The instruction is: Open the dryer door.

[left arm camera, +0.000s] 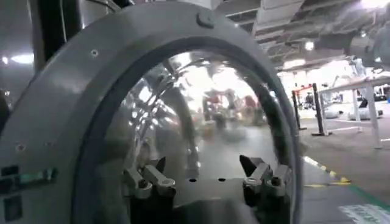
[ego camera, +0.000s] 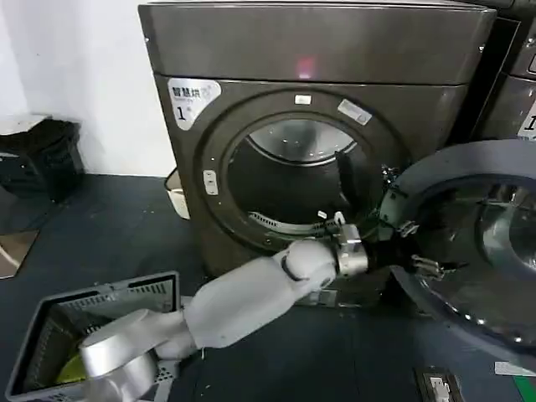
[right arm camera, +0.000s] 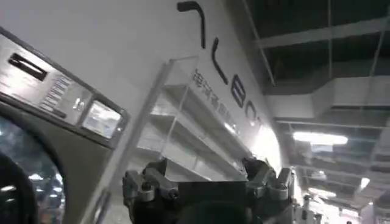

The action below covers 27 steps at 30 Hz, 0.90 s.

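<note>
The dryer door (ego camera: 469, 243) stands swung wide open to the right of the dryer (ego camera: 310, 142), hinged at the machine's right side, with its grey plastic inner ring and domed glass facing the robot and its lower part reaching down toward the dark floor (ego camera: 126, 226). In the left wrist view the same door (left arm camera: 67, 109) looms close, the grey inner rim curving around shiny reflective glass. The dryer is a boxy bronze-grey front loader against a white wall (ego camera: 75, 75), with a white sticker (ego camera: 193, 96) marked "1" at the upper left of its front panel and its round drum opening (ego camera: 293, 180) fully exposed, the perforated metal drum visible inside. The left gripper (ego camera: 402, 255) is stretched out on its white arm from the lower left across the front of the machine, right at the inner edge of the open door near the hinge side; in the left wrist view its fingers (left arm camera: 146, 179) stand spread apart with nothing between them, just in front of the door's glass. The right gripper (right arm camera: 204, 182) appears in its own wrist view, raised and pointing upward past a neighbouring machine's control panel (right arm camera: 55, 91) toward the ceiling, its fingers also parted and empty. A grey laundry basket (ego camera: 50, 335) sits on the floor at the lower left, beside the left arm's base.
</note>
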Tool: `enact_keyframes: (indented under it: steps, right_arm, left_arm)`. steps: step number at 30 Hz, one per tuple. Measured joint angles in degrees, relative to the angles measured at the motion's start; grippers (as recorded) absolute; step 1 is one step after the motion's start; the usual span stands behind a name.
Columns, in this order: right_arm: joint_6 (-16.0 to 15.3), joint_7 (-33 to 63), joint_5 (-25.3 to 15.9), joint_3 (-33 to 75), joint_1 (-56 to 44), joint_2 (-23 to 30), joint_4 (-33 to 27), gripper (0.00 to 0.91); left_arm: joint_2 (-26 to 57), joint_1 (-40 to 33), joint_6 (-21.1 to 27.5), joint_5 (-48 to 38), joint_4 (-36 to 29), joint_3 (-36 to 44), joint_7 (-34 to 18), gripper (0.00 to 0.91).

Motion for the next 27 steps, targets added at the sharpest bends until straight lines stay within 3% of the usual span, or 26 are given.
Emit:
enact_keyframes:
  steps: [6, 14, 23, 27]
  right_arm:
    - [0.38, 0.17, -0.12, 0.82, 0.39, -0.43, -0.46, 0.907]
    - [3.27, 2.89, -1.91, 3.99, -0.69, -2.47, -2.41, 0.907]
    - [3.88, 4.54, -1.63, 4.74, 0.37, -3.18, -3.42, 0.907]
    - [3.99, 4.55, -1.61, 4.13, 1.08, -3.62, -3.16, 0.907]
  left_arm:
    - [1.32, 0.55, -2.73, 1.9, -0.6, -0.66, 0.08, 0.907]
    - [7.84, 3.64, -13.1, 6.57, -3.9, -1.29, -2.91, 0.907]
    - [23.07, 9.7, -12.99, 8.02, -15.11, -5.27, -6.04, 0.907]
    - [32.41, 11.18, -7.5, 7.96, -20.23, -7.24, -10.49, 0.907]
